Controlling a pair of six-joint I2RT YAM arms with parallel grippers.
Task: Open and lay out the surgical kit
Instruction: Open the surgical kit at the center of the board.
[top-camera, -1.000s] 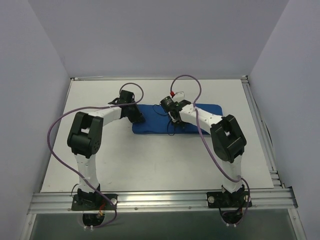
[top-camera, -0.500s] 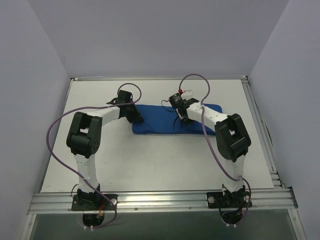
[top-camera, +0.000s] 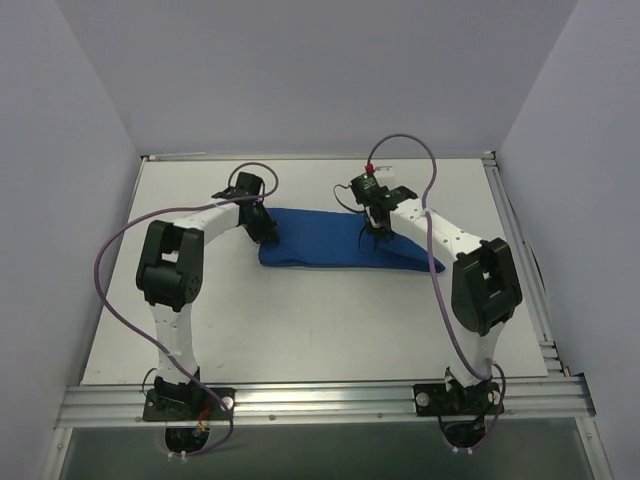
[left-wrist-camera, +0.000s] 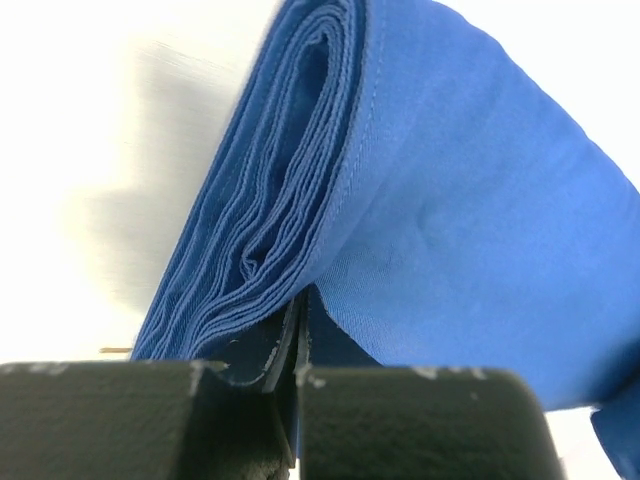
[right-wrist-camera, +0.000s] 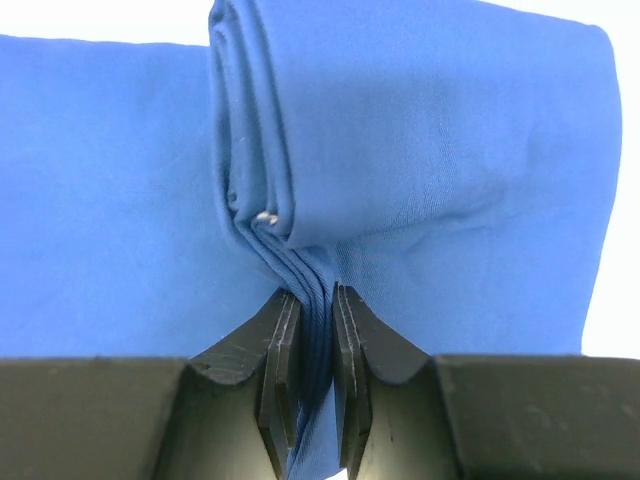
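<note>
The surgical kit (top-camera: 315, 243) is a royal-blue folded cloth bundle lying across the far middle of the white table. My left gripper (top-camera: 267, 231) is at its left end. In the left wrist view the jaws (left-wrist-camera: 299, 312) are shut, with a thin layer of the blue cloth (left-wrist-camera: 450, 200) pinched between them, beside a stack of folded edges. My right gripper (top-camera: 376, 238) stands over the bundle's right part. In the right wrist view it (right-wrist-camera: 315, 312) is shut on a bunch of cloth folds (right-wrist-camera: 450, 150). A small silvery glint (right-wrist-camera: 265, 216) shows inside the folds. No instruments show plainly.
The white table (top-camera: 300, 320) is bounded by an aluminium rail (top-camera: 320, 400) at the near edge and by grey walls on the other sides. Purple cables (top-camera: 105, 290) loop off both arms.
My right gripper has moved right and farther back along the bundle and closed on its folds. The cloth's right end has pulled into a point. The left gripper shifted slightly back and left.
</note>
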